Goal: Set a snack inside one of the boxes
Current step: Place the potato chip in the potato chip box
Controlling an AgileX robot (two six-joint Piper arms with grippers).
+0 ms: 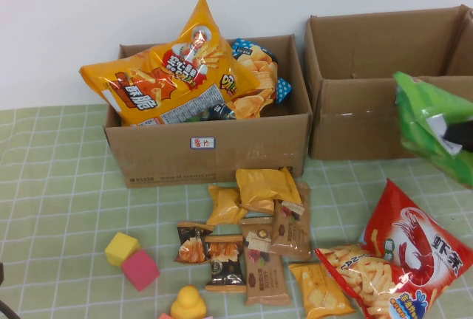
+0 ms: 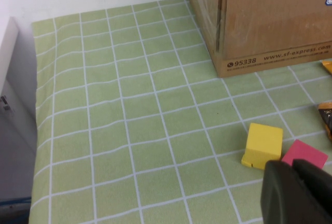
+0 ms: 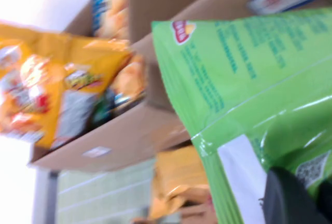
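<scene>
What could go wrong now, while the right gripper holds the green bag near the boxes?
1. The right gripper, shut on an edge of the green bag, may let it slip.
2. The hanging bag could catch the right box flap.
3. The left box is overfull.
The left gripper is shut, parked by the blocks.

left brown cardboard carton [image 1: 207, 149]: heaped above its rim with large orange chip bags [image 1: 170, 75], blocking entry from above
right brown cardboard carton [image 1: 369, 75]: mouth lying open, flaps upright around it
right gripper [image 1: 462, 136]: clamping a green snack bag [image 1: 432, 127] at the right carton's front right corner, bag hanging across that approach
table centre: small orange and brown snack packets [image 1: 255, 241] crowding the green checked cloth [image 1: 59, 186]
front right: red shrimp-cracker bag [image 1: 417, 249] covering the cloth
front left: yellow cube [image 1: 121, 248] and pink cube [image 1: 140, 269] sitting together
left gripper [image 2: 295, 193]: closed, hovering near the cubes
far left cloth: lying bare
</scene>
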